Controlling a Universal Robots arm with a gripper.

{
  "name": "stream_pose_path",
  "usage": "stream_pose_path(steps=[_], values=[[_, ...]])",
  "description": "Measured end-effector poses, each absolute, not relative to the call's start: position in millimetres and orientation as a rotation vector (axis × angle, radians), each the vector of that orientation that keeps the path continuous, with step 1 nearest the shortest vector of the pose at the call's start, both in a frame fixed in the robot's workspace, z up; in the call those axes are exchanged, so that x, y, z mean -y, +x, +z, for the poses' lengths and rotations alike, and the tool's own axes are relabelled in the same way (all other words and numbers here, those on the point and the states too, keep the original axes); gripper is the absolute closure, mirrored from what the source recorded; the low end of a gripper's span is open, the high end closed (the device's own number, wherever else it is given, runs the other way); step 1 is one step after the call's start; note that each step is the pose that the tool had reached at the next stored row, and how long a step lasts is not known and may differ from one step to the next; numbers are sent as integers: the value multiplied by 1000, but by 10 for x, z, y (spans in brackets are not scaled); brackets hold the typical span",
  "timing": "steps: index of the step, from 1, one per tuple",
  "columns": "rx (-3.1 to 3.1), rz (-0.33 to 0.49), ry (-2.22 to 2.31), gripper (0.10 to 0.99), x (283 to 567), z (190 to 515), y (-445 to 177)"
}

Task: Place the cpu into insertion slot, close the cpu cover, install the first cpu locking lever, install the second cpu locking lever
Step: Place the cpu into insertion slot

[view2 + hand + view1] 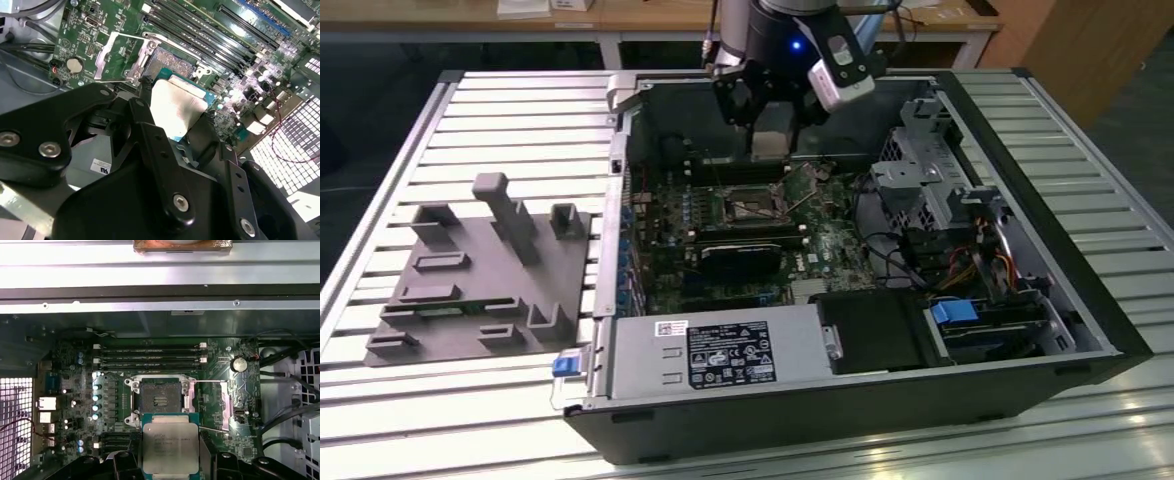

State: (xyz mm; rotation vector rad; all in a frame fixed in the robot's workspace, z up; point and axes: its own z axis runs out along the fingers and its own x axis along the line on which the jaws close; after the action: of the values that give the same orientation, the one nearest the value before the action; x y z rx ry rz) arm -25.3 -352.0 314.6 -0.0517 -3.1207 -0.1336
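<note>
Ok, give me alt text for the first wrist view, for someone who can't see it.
The gripper holds the cpu flat above a motherboard, close to the empty insertion slot. The cpu cover is swung open beside the slot, and memory slots run alongside.

No text can be read; print is present but too small to make out:
- black-and-white rectangular label point(728, 362) on the silver metal box point(638, 372), exterior view: rows of tiny marks
- small white sticker point(671, 327) on the same box: dark bars
- flat square silver-grey cpu point(170, 441), first wrist view: faint lines across its top
- small white sticker point(101, 166), second wrist view: a few dark marks
</note>
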Motion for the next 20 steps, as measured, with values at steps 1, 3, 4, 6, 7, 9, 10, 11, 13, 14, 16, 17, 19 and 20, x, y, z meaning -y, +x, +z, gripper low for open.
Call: stream_pose_path(steps=[1, 3, 4, 6, 7, 9, 10, 11, 13, 14, 16, 17, 19, 20], values=[[3121, -134, -60, 549, 3520, 3138, -255], [3121, -134, -89, 549, 3521, 3125, -257], [3121, -134, -114, 549, 3520, 3120, -257], [3120, -135, -169, 549, 3520, 3112, -257], [3119, -135, -197, 549, 3520, 3108, -257], [3116, -135, -256, 549, 3520, 3099, -257], [3115, -136, -284, 549, 3520, 3095, -257], [3113, -136, -312, 549, 3521, 3092, -257], [3108, -136, -368, 549, 3521, 3085, -257], [3105, -136, -396, 549, 3520, 3083, -257], [3099, -136, -455, 549, 3521, 3078, -257], [3096, -136, -483, 549, 3521, 3077, -257], [3088, -137, -538, 549, 3521, 3074, -257], [3084, -137, -566, 549, 3521, 3073, -257]])
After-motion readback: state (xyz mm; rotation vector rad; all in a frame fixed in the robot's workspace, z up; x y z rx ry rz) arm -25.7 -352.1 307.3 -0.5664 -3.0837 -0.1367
